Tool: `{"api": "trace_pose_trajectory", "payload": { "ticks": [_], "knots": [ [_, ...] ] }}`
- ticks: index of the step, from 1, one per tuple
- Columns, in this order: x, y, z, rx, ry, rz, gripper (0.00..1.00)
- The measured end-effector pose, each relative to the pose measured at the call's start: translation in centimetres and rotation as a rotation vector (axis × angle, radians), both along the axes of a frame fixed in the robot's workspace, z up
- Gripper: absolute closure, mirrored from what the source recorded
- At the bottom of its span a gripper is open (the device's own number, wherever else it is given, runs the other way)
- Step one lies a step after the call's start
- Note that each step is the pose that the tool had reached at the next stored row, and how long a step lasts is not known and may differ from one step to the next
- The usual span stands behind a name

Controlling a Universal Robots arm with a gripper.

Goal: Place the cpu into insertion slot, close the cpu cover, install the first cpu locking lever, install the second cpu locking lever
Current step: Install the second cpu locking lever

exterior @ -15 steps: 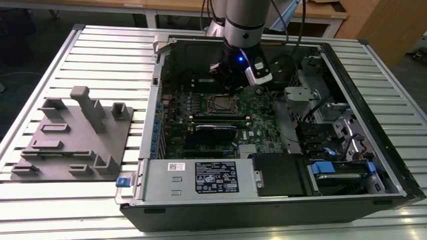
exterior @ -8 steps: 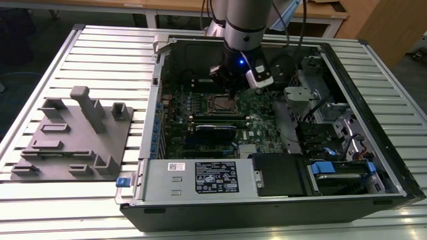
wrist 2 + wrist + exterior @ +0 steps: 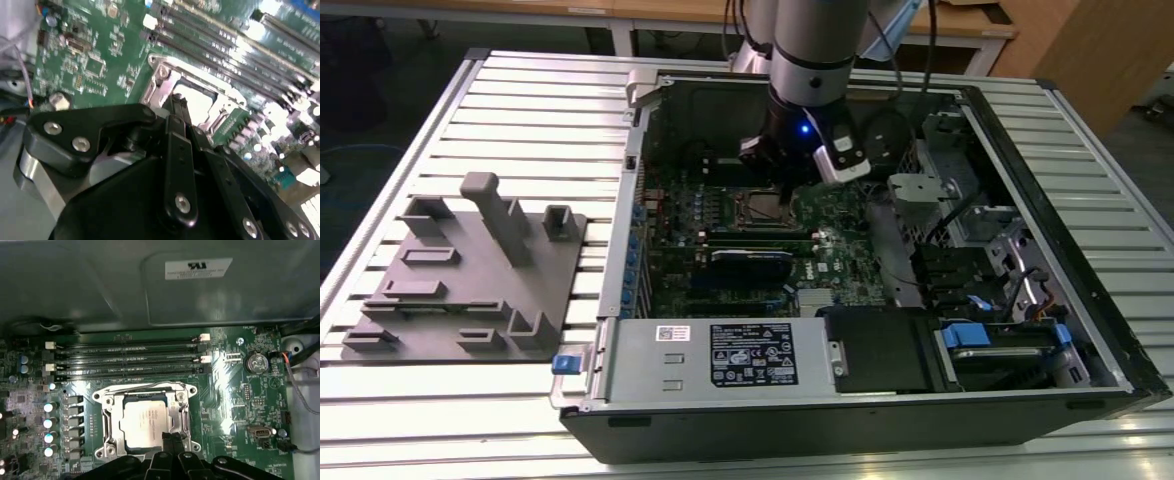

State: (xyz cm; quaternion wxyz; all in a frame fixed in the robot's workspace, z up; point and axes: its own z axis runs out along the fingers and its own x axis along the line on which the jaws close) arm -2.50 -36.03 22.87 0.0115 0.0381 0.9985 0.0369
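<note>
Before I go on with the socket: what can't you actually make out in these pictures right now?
- Gripper fingertips: bunched together over the insertion slot's near edge in the first wrist view; contact unclear.
- Locking levers: latched or free, too fine to tell.
- cpu: near edge hidden behind the fingers.
- Second wrist view: glare washes out the socket.
- Exterior view: the arm covers part of the socket.

white sticker on case wall: print unreadable | black label on power-supply box: print unreadable
</note>
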Motion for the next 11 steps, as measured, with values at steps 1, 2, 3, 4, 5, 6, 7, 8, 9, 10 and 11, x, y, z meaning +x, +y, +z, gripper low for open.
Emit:
{"api": "trace_pose_trajectory", "payload": {
  "ticks": [1, 2, 3, 4, 5, 6, 7, 8, 9, 10, 11],
  "knots": [
    [0.0, 0.0, 0.27, 0.0002, 0.0002, 0.0, 0.89],
    [0.0, 0.0, 0.49, 0.0004, 0.0003, 0.0, 0.89],
    [-0.01, -0.01, 0.6, 0.0005, 0.0004, 0.0, 0.89],
    [0.0, -0.02, 0.62, 0.0011, 0.0004, 0.0, 0.89],
    [0.0, -0.08, 0.62, 0.0022, 0.0004, 0.0, 0.89],
    [0.0, -0.16, 0.62, 0.0022, 0.0005, 0.0, 0.89],
    [0.0, -0.29, 0.62, 0.0021, 0.0006, 0.0, 0.89],
    [0.0, -0.47, 0.62, 0.0021, 0.0006, 0.0, 0.89],
    [0.0, -0.6, 0.61, 0.0022, 0.0005, 0.0, 0.89],
    [-0.01, -0.67, 0.61, 0.0022, 0.0005, 0.0, 0.89],
    [-0.01, -0.67, 0.61, 0.0022, 0.0005, 0.0, 0.89]
  ]
}}
